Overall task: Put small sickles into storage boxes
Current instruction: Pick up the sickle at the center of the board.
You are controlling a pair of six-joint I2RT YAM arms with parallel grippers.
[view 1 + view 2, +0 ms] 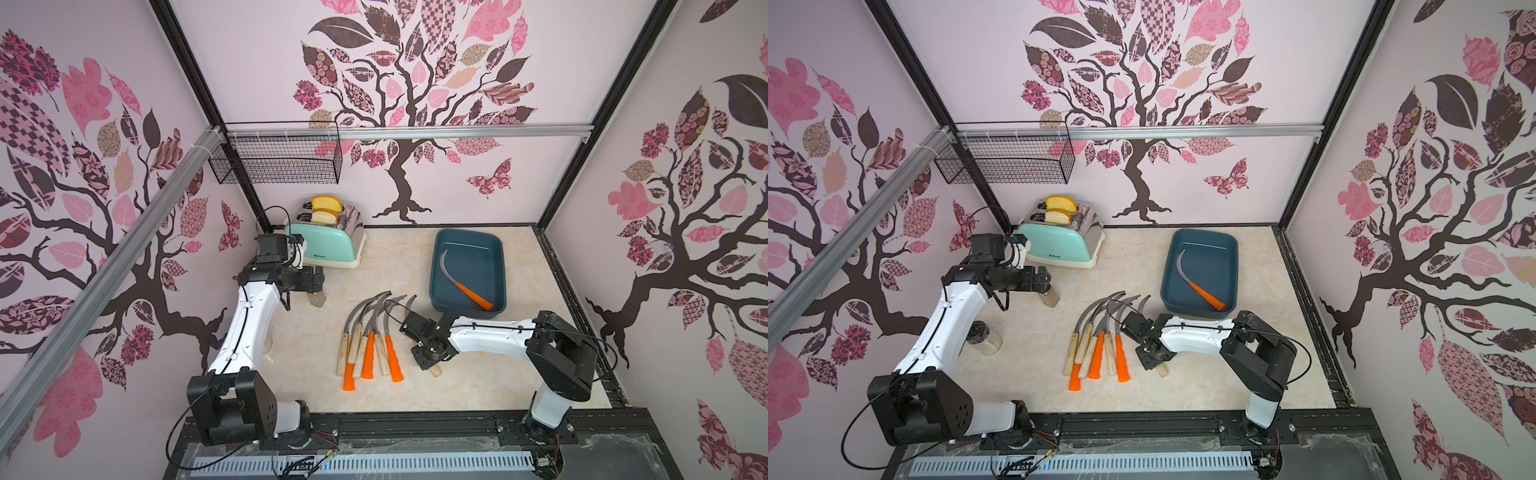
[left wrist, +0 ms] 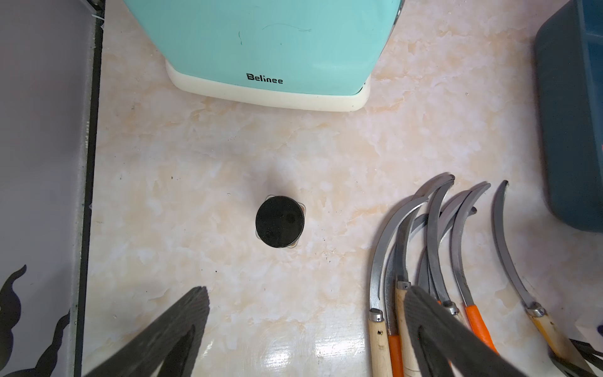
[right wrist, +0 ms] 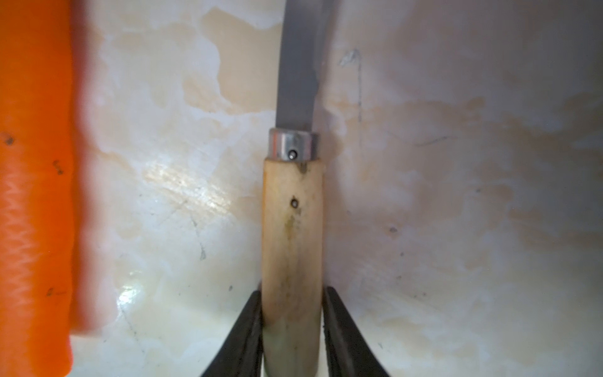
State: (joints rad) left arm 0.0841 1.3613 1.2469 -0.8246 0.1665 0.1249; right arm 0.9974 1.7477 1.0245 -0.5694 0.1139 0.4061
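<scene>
The right pincer [image 3: 292, 292] is down low on the table [image 1: 415, 257], its two black fingers [image 3: 248, 326] closed in on either side of the pale handle of a wooden-handled sickle [image 3: 292, 235], which lies flat on the table with its grey blade pointing away towards the blue tray [image 1: 478, 262]. Just beside it, on the side nearer the other arm, a bunch of sickles [image 1: 370, 340] lies fanned out, orange and wooden handles mixed, blades crossing at their tips. One orange-handled sickle [image 1: 471, 295] is already in the tray, lying slantwise across its floor with the handle end in the near corner. The tray sits at the back right of the table, just beyond the right arm. The left pincer [image 2: 305, 297] hangs above the table with its fingers spread wide and nothing between them, near the mint toaster [image 1: 328, 241]. Below it stands a small jar with a black lid [image 2: 280, 222].
</scene>
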